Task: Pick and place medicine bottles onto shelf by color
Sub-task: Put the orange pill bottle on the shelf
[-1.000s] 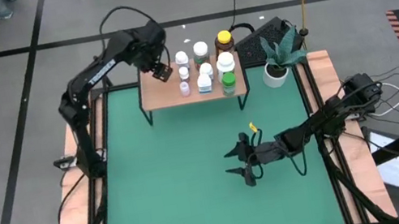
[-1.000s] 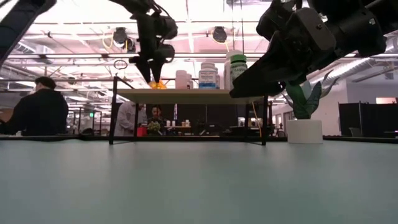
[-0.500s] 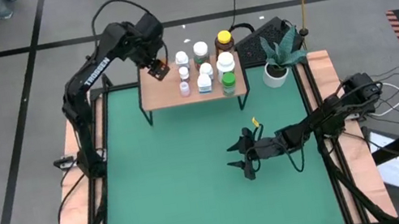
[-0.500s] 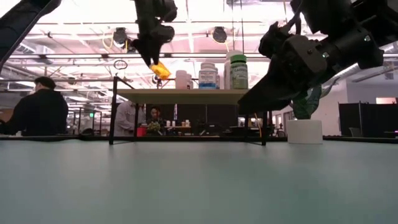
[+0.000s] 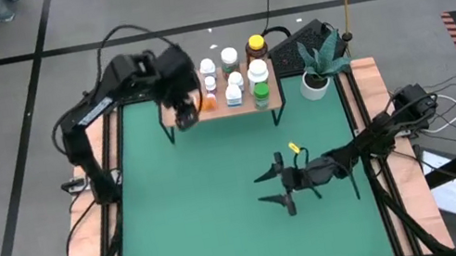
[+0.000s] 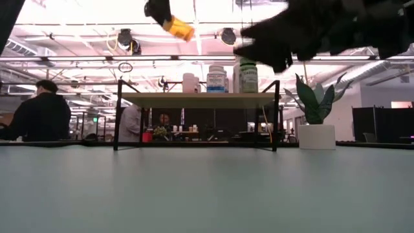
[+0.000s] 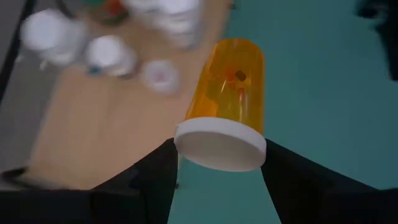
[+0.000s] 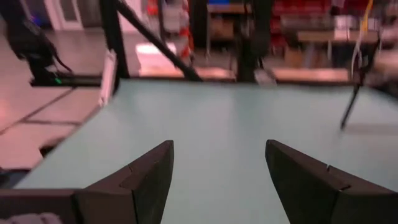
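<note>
The left pincer point(image 5: 188, 109) was pinching one amber bottle point(image 7: 228, 87) by its white cap, with a finger point(image 7: 149, 180) pressed against each side of the cap. The bottle was tilted and carried no readable label; small orange pieces showed through its wall. In the high view the pincer hung over the front left edge of the shelf point(image 5: 174, 109); in the low view the bottle point(image 6: 177, 27) was raised well above the shelf board point(image 6: 194, 99).

Nine bottles stood upright on the right half of the shelf, clustered close together. Seven had white caps. One, at the back, was amber with a yellow cap point(image 5: 257, 45). One green bottle point(image 5: 261, 96) stood at the front right. Printing showed on the green bottle and on a blue-labelled bottle point(image 6: 217, 79) in the low view, but none of it could be read.

The right pincer point(image 5: 273, 188) was spread and held nothing. It hovered over the green worktop point(image 5: 197, 218), well apart from the shelf, with bare surface between its fingers point(image 8: 143, 174).

One white pot with a green plant point(image 5: 318, 70) stood just beside the shelf's right end. One black keyboard point(image 5: 300, 47) lay behind it. In the low view, one seated person point(image 6: 40, 113) in dark clothing was visible beyond the worktop.
</note>
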Robot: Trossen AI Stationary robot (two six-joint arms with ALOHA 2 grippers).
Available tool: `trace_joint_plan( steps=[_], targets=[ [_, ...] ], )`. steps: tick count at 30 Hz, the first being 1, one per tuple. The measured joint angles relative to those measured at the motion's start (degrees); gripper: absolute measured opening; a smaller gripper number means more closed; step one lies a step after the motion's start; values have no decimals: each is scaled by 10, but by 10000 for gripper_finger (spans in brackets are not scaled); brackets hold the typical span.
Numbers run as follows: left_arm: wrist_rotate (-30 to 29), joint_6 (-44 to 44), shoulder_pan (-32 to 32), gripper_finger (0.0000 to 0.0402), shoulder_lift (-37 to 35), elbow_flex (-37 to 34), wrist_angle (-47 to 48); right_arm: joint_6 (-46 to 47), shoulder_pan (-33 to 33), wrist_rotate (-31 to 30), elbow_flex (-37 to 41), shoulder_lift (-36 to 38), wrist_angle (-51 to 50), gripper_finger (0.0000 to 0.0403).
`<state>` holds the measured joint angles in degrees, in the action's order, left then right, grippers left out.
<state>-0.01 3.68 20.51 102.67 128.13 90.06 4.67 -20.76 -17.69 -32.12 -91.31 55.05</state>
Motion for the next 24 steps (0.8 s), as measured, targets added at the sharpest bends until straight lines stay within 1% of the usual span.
trace_joint_plan(
  steps=[4,7,10,13,15,18,21,24],
  targets=[
    [2,-6,-91,218,4,-1,-1,-65,-12,0,0,0,69,247],
    [3,7,-168,218,12,0,-2,-92,-18,-1,0,0,125,247],
    [-3,18,-239,218,24,-3,-11,-92,-21,-2,0,0,167,247],
    [-31,13,-298,218,34,-18,-45,-43,-22,0,0,0,201,248],
    [-50,5,-327,218,38,-34,-76,-13,-21,17,0,1,215,253],
    [-66,8,-358,218,44,-67,-114,3,-16,26,0,0,202,270],
    [-84,15,-374,218,55,-104,-167,20,-7,26,0,0,183,296],
    [-122,11,-383,218,56,-134,-182,27,-3,28,0,0,169,324]
  ],
)
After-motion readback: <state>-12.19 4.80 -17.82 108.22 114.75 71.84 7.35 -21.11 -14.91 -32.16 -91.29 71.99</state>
